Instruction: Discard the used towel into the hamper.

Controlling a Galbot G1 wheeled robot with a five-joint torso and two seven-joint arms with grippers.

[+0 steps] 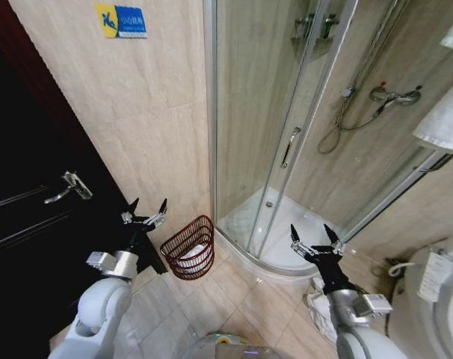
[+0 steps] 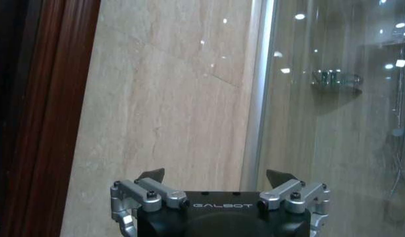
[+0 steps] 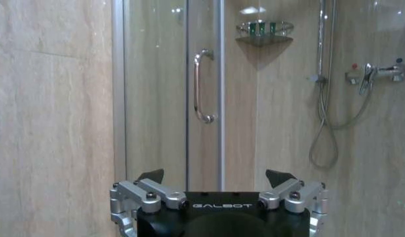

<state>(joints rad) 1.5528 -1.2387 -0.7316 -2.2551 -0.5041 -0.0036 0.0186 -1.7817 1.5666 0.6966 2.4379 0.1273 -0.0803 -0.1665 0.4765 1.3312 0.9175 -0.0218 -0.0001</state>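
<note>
Red-brown hamper (image 1: 188,248) against wall, seemingly holding white towel (image 1: 195,251); both hands (image 1: 144,212) (image 1: 315,241) spread, raised clear.

Head view: high, angled down at the bathroom floor and shower enclosure (image 1: 286,142). Both wrist views: low, level, facing the tiled wall (image 2: 169,98); all three views share the enclosure's glass.

Hamper (image 1: 189,247) mouth open above, wedged between wall (image 1: 148,134) and shower door (image 1: 249,120).
</note>
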